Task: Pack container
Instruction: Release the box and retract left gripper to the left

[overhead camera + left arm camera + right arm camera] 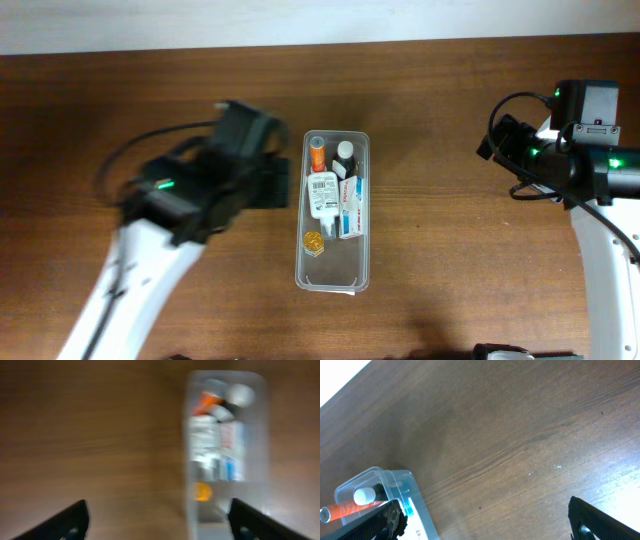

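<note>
Within the container (336, 276), labels (322, 189) are too small to read; left pincer (159, 510) and right pincer (484, 506) gape empty.

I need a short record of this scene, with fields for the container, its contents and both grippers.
container: clear tub, no lid seen
contents: orange tube, white labelled bottle, white-capped dark bottle, white-blue box, small gold round item
left gripper: open, empty, beside the container, view blurred
right gripper: open, empty, far off to the right
table: brown wood, container near its middle
</note>
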You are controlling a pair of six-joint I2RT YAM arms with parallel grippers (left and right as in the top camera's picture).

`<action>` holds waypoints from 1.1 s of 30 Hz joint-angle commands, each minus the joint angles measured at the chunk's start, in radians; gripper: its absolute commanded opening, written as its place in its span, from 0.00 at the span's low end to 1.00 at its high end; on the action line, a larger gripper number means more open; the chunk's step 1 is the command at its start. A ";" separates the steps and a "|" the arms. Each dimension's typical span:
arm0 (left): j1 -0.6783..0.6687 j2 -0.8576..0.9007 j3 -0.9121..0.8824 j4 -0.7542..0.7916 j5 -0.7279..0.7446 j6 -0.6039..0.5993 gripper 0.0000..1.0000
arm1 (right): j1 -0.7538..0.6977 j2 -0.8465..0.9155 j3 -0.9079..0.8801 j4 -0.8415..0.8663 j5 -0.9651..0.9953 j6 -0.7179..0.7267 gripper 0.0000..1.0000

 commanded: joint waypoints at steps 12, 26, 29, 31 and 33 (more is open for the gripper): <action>0.339 -0.120 0.019 -0.185 -0.095 0.148 0.99 | -0.003 0.003 0.006 0.000 -0.005 -0.003 0.98; 0.347 -0.120 0.019 -0.190 -0.095 0.148 0.99 | -0.003 0.003 0.006 0.000 -0.006 -0.003 0.98; 0.347 -0.120 0.019 -0.190 -0.095 0.148 0.99 | -0.003 0.003 0.006 0.000 -0.005 -0.003 0.98; 0.347 -0.120 0.019 -0.190 -0.095 0.148 1.00 | -0.003 0.003 0.006 0.000 -0.005 -0.003 0.98; 0.347 -0.120 0.019 -0.190 -0.095 0.148 1.00 | -0.003 0.003 0.006 0.000 -0.006 -0.003 0.98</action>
